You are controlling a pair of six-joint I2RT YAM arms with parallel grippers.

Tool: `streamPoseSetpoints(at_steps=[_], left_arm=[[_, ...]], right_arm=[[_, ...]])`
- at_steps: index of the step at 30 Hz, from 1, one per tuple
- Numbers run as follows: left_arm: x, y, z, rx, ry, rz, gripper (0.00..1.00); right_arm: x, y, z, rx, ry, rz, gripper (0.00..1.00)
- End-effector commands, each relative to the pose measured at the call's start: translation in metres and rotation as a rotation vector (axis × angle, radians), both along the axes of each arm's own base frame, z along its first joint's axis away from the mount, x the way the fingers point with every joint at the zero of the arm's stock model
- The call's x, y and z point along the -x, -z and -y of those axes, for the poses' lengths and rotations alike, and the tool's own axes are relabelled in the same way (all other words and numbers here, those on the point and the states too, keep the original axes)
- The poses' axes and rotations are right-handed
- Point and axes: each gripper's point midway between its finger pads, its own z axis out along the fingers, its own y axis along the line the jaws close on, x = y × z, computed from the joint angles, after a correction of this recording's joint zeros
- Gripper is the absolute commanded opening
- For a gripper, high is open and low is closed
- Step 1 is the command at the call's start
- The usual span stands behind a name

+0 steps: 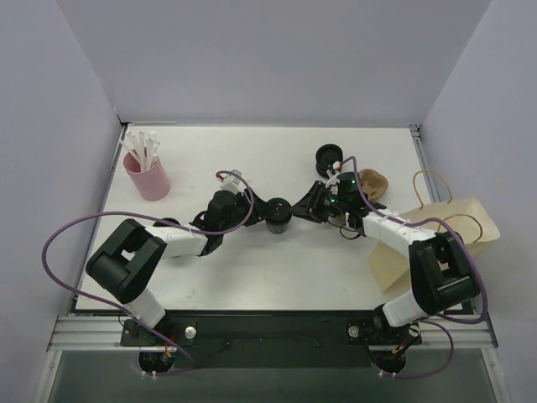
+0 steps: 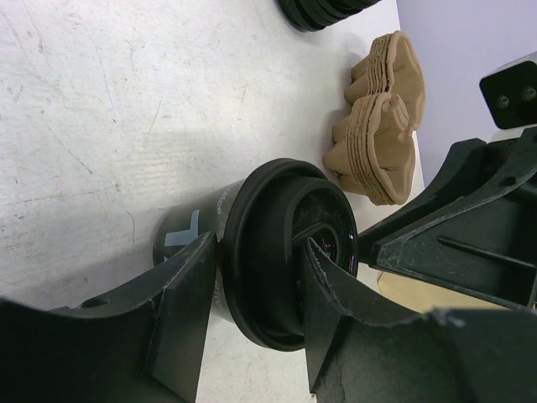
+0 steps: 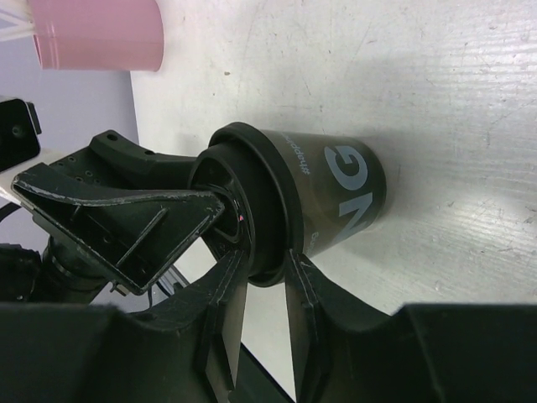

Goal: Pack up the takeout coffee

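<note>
Takeout coffee (image 1: 278,216), upright at table centre, is clasped by the left gripper (image 2: 260,285). Its lid rim is straddled by the right gripper (image 3: 264,290); whether it is pinched cannot be told. Bagging is judged pending: carriage to the brown paper bag (image 1: 436,235), at four o'clock, is required.

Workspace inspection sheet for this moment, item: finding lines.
surface: white table, scuffed.
job's things: takeout coffee mid-table, lid on; brown paper bag standing upright at right.
clutter: pink cup of white sticks; stack of black rings; brown pulp holders.
grippers: left gripper clamped across the coffee's lid end; right gripper straddling the lid rim, grip unclear.
cables: purple cables looping off both arms, none on the cup.
surroundings: plain walls; nothing else seen.
</note>
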Motion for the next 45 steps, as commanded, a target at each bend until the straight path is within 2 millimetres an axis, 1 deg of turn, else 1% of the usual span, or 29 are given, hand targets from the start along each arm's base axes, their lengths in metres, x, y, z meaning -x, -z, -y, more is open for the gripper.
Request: streamPoseSetpoints(at_steps=[1, 6, 8, 9, 12, 15, 18, 21, 26, 29, 30, 32, 33, 36, 40, 45], left_arm=[[0.134, 0.170, -0.113, -0.605, 0.056, -0.583, 0.50], [0.133, 0.169, -0.113, -0.604, 0.054, -0.580, 0.50], [0.134, 0.169, -0.113, -0.606, 0.053, -0.582, 0.50], [0.134, 0.170, -0.114, -0.608, 0.053, -0.585, 0.50], [0.135, 0.171, -0.114, -0.610, 0.053, -0.586, 0.50], [0.136, 0.172, -0.114, -0.607, 0.052, -0.589, 0.50], [0.137, 0.174, -0.114, -0.607, 0.054, -0.591, 0.50], [0.138, 0.175, -0.114, -0.604, 0.054, -0.595, 0.50], [0.140, 0.176, -0.116, -0.604, 0.052, -0.596, 0.50], [0.143, 0.179, -0.117, -0.605, 0.053, -0.605, 0.50], [0.143, 0.179, -0.117, -0.604, 0.053, -0.604, 0.50], [0.143, 0.180, -0.117, -0.605, 0.052, -0.607, 0.50], [0.143, 0.180, -0.117, -0.606, 0.054, -0.608, 0.50], [0.143, 0.181, -0.118, -0.605, 0.050, -0.609, 0.50], [0.144, 0.182, -0.117, -0.599, 0.052, -0.612, 0.50], [0.144, 0.181, -0.117, -0.599, 0.052, -0.609, 0.50]], right_arm=[[0.009, -0.003, 0.000, 0.015, -0.020, 0.004, 0.25], [0.011, 0.010, 0.002, 0.034, -0.006, -0.017, 0.24], [0.010, 0.011, 0.001, 0.027, -0.001, -0.015, 0.24], [0.012, 0.017, 0.001, 0.029, -0.003, -0.026, 0.24], [0.011, 0.023, -0.001, 0.020, 0.003, -0.027, 0.24], [0.013, 0.037, 0.002, 0.037, 0.016, -0.047, 0.24], [0.018, 0.052, 0.005, 0.046, 0.030, -0.063, 0.20], [0.022, 0.055, 0.004, 0.017, 0.031, -0.062, 0.20], [0.023, 0.062, 0.011, 0.072, 0.050, -0.085, 0.19], [0.028, 0.080, 0.020, 0.125, 0.093, -0.119, 0.17], [0.034, 0.092, 0.024, 0.149, 0.105, -0.150, 0.16], [0.041, 0.106, 0.029, 0.184, 0.135, -0.180, 0.15], [0.050, 0.117, 0.033, 0.209, 0.140, -0.206, 0.15], [0.064, 0.132, 0.035, 0.280, 0.139, -0.225, 0.15], [0.074, 0.142, 0.038, 0.321, 0.156, -0.247, 0.15], [0.078, 0.141, 0.044, 0.359, 0.188, -0.249, 0.15]])
